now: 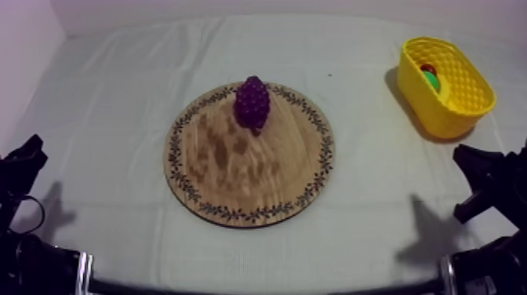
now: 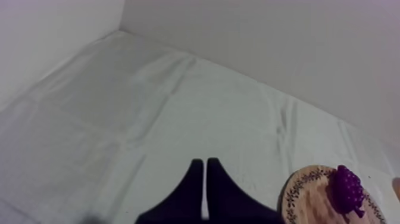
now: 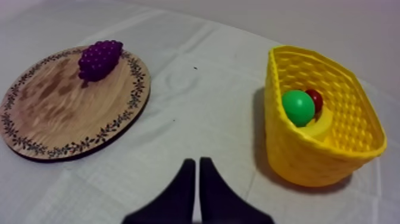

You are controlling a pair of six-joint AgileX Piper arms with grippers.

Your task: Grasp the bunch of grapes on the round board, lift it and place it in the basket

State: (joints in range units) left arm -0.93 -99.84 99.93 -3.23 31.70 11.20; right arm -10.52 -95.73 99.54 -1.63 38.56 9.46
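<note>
A purple bunch of grapes [image 1: 252, 101] lies on the far part of the round wooden board [image 1: 249, 169] with a patterned rim, at the table's middle. The yellow basket [image 1: 455, 100] stands at the far right; inside it I see a green fruit [image 3: 297, 106], a small red fruit [image 3: 314, 98] and something yellow beneath them. My left gripper [image 2: 205, 164] rests low at the left, fingers together as a narrow wedge over bare cloth, with the grapes [image 2: 347, 189] and board [image 2: 309, 199] off to its side. My right gripper [image 3: 197, 162] is held up at the right, shut on nothing, short of the basket [image 3: 309, 149] and board [image 3: 59, 113].
Grey-white cloth covers the table, with a pale wall [image 1: 235, 9] behind it. Open cloth lies between the board and the basket. The arms' black bodies sit at the near left [image 1: 19, 176] and near right [image 1: 490, 184] edges.
</note>
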